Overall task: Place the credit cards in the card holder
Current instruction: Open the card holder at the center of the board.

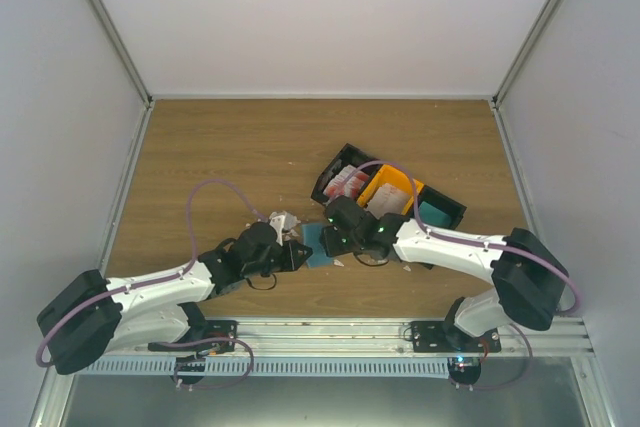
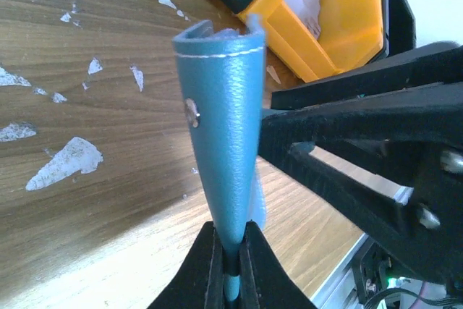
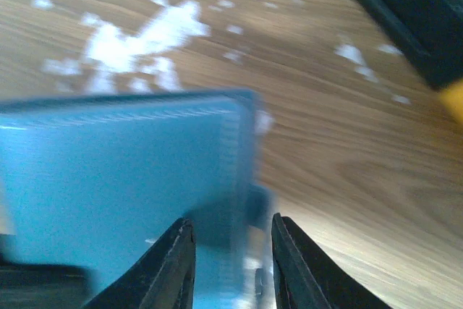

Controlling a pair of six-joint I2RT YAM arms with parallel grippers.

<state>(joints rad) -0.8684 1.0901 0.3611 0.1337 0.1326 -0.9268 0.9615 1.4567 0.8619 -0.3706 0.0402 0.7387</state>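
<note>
left gripper: jaws pinched shut on holder bottom edge, holder upright over table | right gripper: jaws part-spread, holder's edge just before the gap | cards: lay in trays behind | white scraps dotted table
</note>
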